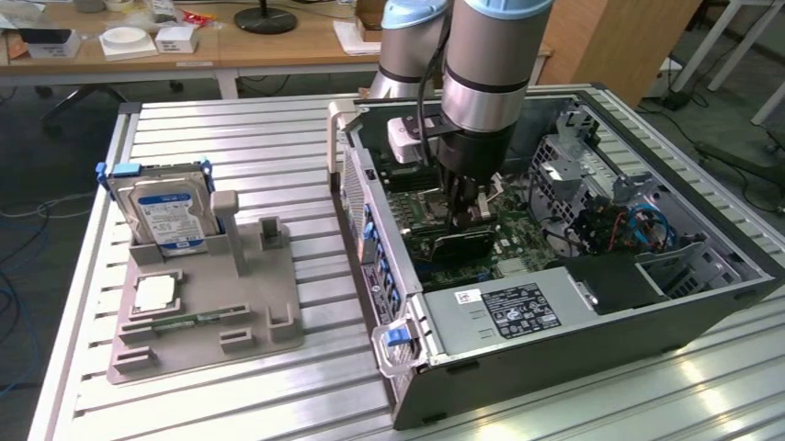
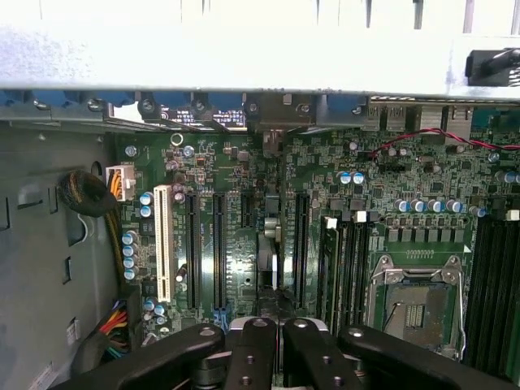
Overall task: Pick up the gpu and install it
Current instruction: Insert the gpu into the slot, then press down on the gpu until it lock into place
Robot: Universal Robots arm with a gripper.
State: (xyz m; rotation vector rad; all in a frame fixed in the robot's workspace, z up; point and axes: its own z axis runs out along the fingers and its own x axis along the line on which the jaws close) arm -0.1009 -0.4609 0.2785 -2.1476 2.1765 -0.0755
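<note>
- The gripper (image 1: 472,213) is seen lowered inside the open computer case (image 1: 687,312), closed and empty by the dark gpu (image 1: 457,244).
- The card is apparently seated upright on the motherboard (image 2: 244,244).

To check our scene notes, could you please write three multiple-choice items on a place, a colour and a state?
1. Where is the gpu?
A. On the grey stand
B. In the open computer case, under the claw
C. On the wooden desk
2. What colour is the hard drive label?
A. Blue and white
B. Red
C. Yellow
3. How is the claw?
A. Wide open
B. Half open, holding nothing
C. Shut, holding nothing

Answers: 1 B, the dark card stands over the motherboard directly below the claw. 2 A, the label shows blue and white. 3 C, the wrist view shows the fingers drawn together with nothing between them.
</note>
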